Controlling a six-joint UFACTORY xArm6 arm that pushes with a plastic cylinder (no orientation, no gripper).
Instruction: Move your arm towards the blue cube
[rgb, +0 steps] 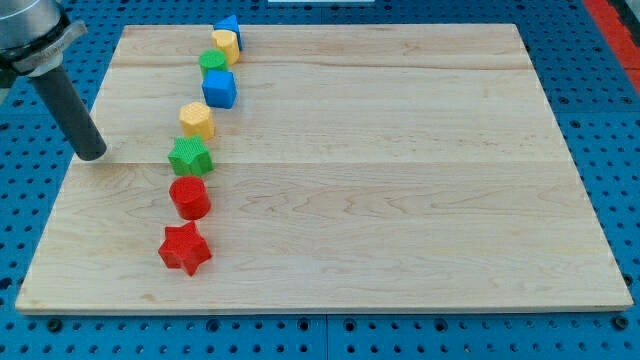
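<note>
Blue cube (220, 88) is sitting in your block column near the board's (400, 150) top; my tip (92, 155), a bare rod holding nothing, is resting lower-left, well apart

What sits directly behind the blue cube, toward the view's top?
Behind the blue cube a green block touches it, partly covered, its shape unclear. Beyond come a yellow block and a blue block. My tip stands off to the view's left.

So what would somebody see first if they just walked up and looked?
Probably the crooked line of coloured blocks down the left part of the wooden board, from the blue cube near the top to the red star at the bottom. Then my tip, left of the green star.
</note>
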